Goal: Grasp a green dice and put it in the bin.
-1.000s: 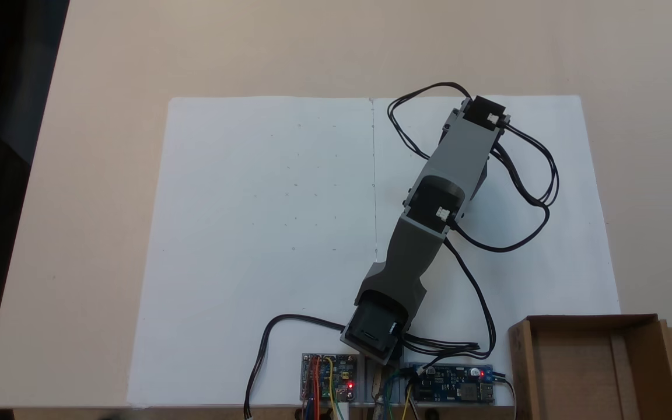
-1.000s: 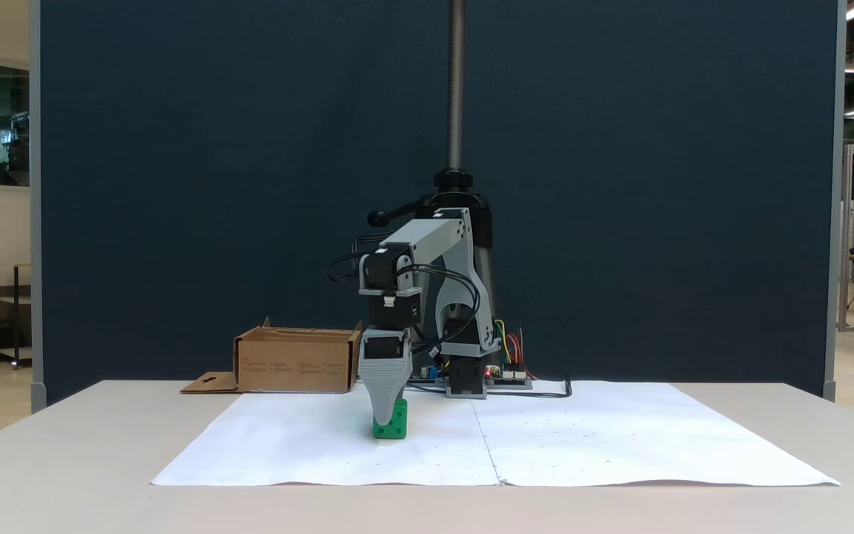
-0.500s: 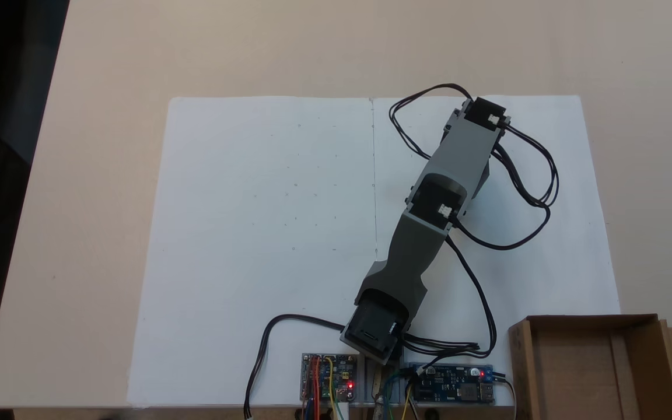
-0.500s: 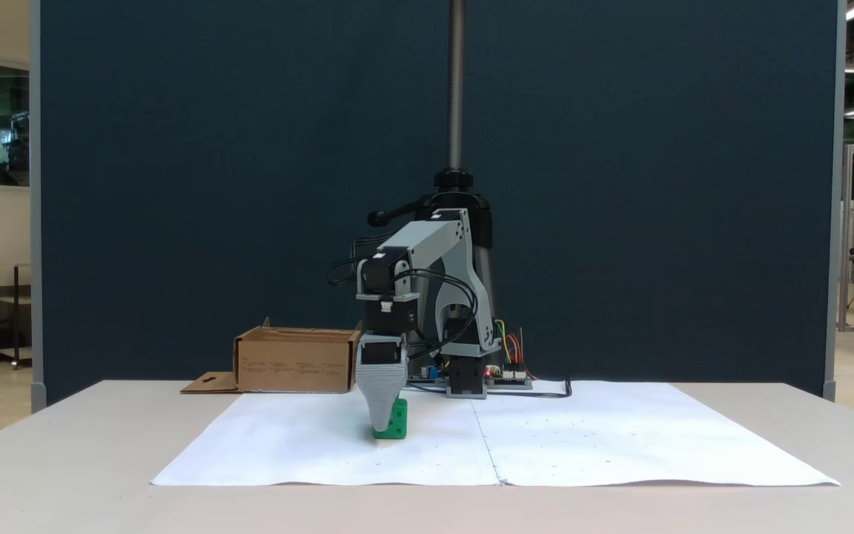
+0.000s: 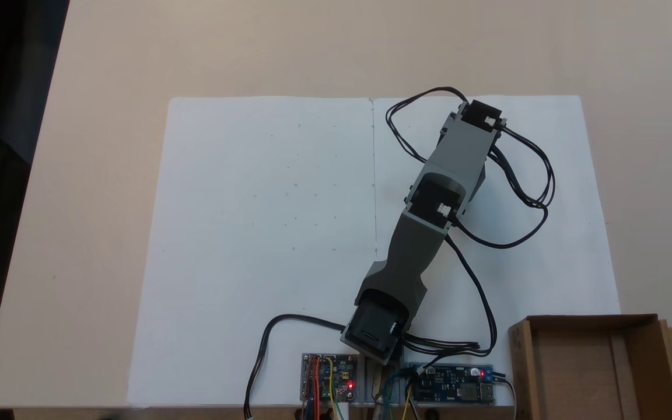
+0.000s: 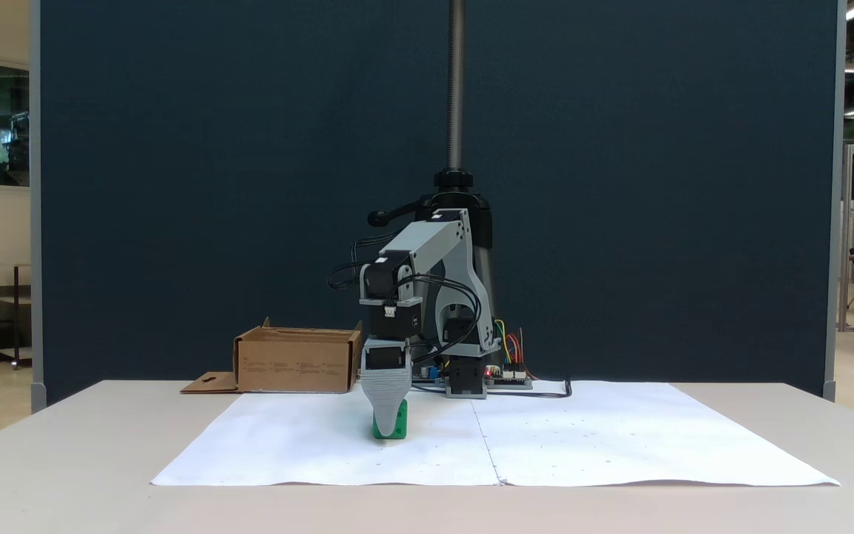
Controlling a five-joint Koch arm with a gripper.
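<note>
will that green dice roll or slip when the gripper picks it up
Probably not roll: the dice is a flat-faced cube sitting square on the paper. It looks rigid, so it should hold shape under the gripper. Its smooth-looking faces might slip in a loose grip.

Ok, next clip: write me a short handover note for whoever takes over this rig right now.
Gripper: pointing down at the green dice on the white paper. One gray jaw covers part of the dice from the front; open or shut cannot be told. The arm hides the dice from above.
Bin: beside the arm's base, nothing visible inside it, flap lying outward.
Done: the arm has reached the dice.
Left: confirm the grip, lift, carry to the bin, release.
</note>
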